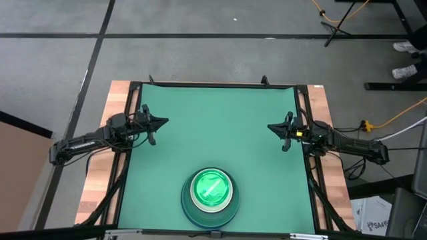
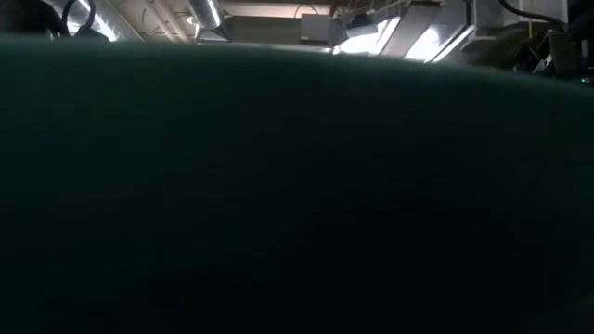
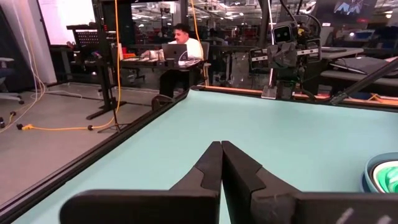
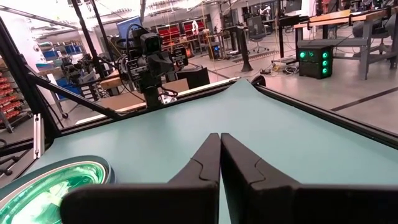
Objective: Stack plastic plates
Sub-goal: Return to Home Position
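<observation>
Since they are round, the stack of plastic plates (image 1: 210,195) has no long axis. It lies flat, faces up, at lower centre of the high view, close to the bottom edge of the green-covered worktop (image 1: 213,100). The top plate is bright translucent green, with a pale ring round it, then darker green, and a blue rim outermost. Number of plates in the stack: cannot tell.

Left end effector (image 1: 163,121) is at mid left of the frame, just inside the worktop's left edge, pointing right toward centre. It is clenched and holds nothing; in the left wrist view its fingers (image 3: 208,168) are pressed together.

Right end effector (image 1: 272,127) is at mid right, just inside the right edge, pointing left. It is also clenched with nothing held, and its fingers (image 4: 205,162) meet with no gap.

Both are well apart from the stack and face each other across the worktop. Open green surface lies between them and above the stack. Wood strips (image 1: 100,173) run down both sides, with a dark frame rail (image 1: 213,85) along the top edge.

Low view: a dark green mass (image 2: 297,186) fills nearly the whole frame, with only ceiling lights (image 2: 371,37) along the top.

A person (image 3: 186,46) sits at a laptop (image 3: 174,51), upper middle of the left wrist view, beyond the worktop.
</observation>
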{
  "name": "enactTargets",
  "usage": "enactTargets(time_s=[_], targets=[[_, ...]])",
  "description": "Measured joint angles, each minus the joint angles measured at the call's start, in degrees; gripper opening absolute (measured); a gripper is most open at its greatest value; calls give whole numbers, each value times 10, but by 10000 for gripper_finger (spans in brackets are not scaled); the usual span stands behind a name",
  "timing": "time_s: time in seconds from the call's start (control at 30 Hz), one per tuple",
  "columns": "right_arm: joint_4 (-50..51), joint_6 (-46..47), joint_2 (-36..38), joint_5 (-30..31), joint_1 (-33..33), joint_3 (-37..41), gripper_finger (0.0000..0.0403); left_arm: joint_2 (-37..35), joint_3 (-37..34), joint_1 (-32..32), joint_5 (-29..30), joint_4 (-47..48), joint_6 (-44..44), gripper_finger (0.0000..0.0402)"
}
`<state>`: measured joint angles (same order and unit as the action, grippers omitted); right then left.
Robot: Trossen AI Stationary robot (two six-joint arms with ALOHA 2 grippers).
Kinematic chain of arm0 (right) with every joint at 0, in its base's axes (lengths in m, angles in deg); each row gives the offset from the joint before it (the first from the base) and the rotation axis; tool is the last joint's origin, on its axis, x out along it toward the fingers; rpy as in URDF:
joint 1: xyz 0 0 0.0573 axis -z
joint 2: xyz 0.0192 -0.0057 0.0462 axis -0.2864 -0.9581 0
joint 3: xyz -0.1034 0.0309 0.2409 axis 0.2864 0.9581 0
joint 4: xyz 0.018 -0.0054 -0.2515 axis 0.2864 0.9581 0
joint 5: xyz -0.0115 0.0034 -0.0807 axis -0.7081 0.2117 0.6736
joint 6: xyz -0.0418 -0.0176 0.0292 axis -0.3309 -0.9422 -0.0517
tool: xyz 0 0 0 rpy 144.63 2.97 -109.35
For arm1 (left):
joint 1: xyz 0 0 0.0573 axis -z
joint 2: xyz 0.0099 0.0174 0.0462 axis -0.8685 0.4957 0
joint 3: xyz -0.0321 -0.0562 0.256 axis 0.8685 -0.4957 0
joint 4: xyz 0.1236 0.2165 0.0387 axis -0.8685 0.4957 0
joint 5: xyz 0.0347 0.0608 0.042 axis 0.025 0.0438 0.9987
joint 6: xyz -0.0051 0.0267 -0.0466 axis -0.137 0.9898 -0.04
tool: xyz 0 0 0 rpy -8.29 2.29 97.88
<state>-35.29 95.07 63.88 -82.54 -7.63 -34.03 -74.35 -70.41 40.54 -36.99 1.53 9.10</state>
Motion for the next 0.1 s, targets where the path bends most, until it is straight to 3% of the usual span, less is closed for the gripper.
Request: enactTargets(time_s=[0.1], targets=[[0, 0, 0, 0, 0, 0, 7, 0, 0, 0, 0, 0, 0, 0]])
